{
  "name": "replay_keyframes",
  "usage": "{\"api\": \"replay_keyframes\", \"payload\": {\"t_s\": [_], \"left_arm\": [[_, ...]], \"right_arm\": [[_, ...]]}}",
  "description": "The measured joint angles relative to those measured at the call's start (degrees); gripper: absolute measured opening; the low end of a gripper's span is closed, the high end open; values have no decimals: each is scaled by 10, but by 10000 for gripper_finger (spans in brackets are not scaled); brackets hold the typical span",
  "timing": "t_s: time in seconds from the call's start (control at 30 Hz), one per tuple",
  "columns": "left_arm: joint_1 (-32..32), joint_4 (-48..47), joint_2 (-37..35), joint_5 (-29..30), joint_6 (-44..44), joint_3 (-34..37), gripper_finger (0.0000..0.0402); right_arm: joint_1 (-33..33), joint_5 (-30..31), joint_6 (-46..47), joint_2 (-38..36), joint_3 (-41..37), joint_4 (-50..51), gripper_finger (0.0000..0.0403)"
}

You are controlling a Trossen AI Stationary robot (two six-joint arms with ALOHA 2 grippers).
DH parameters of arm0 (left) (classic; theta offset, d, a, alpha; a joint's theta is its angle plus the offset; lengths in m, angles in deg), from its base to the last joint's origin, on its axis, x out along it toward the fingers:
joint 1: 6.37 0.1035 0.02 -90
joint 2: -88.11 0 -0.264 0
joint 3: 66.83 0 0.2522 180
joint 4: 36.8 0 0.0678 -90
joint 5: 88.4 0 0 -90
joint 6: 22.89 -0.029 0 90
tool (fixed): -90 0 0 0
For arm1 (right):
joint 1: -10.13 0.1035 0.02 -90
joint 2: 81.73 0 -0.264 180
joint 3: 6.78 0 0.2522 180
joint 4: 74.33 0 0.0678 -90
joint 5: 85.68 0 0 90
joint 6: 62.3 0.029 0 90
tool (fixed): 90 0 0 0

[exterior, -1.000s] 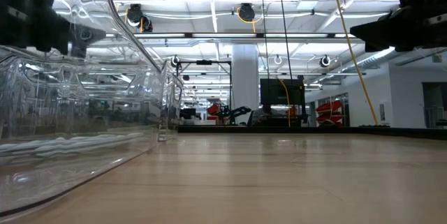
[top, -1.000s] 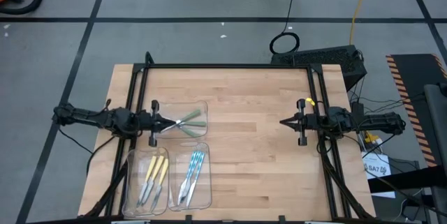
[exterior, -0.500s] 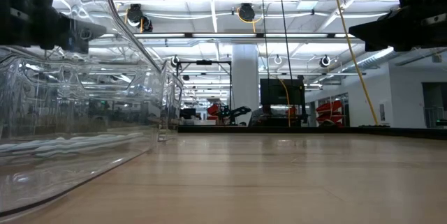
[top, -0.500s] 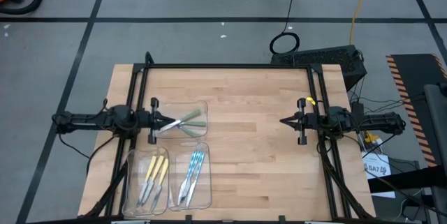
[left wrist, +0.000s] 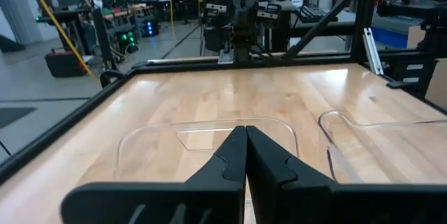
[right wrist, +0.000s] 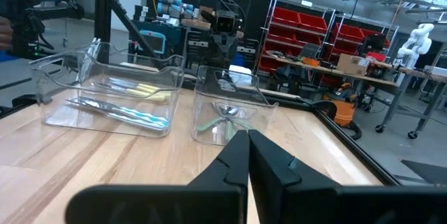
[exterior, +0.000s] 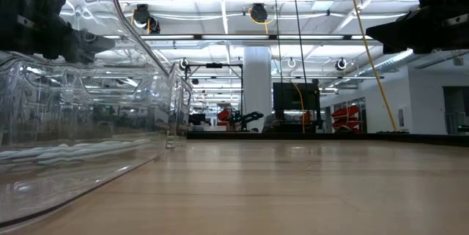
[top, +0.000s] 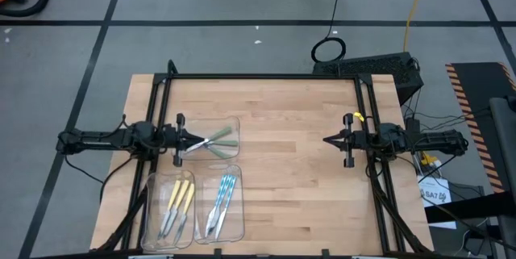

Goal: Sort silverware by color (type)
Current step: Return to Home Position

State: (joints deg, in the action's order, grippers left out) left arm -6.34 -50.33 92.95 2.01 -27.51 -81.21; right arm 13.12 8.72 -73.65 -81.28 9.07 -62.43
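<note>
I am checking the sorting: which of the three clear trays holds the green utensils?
The lone tray at the left gripper; the other two hold yellow utensils and blue utensils.

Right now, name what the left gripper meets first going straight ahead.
Likely the right gripper opposite; the clear tray of green-handled utensils is below the left gripper, which passes above.

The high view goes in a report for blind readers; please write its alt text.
Three clear trays on the left of a wooden table hold sorted silverware: green handles, yellow handles, blue handles. The left pincer, shut, hovers at the green tray; the right pincer, shut, waits at the table's right side.
</note>
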Motion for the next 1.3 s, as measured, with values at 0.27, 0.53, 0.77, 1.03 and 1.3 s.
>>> {"api": "replay_keyframes", "payload": {"t_s": [0.27, 0.53, 0.77, 1.03, 1.3], "left_arm": [[-3, -2, -1, -9, 20, -2, 5], [-6, -1, -48, -24, -2, -3, 5], [-10, -5, -46, -32, -8, -3, 5], [-10, -6, -44, -21, 1, -3, 5], [-10, -7, -44, -19, 2, -4, 5]], "right_arm": [[0, 0, 0, 0, 0, 0, 2], [0, 0, 0, 0, 0, 0, 2], [0, 0, 0, 0, 0, -1, 2], [0, 0, 0, 0, 0, -1, 2], [0, 0, 0, 0, 0, -1, 2]]}}
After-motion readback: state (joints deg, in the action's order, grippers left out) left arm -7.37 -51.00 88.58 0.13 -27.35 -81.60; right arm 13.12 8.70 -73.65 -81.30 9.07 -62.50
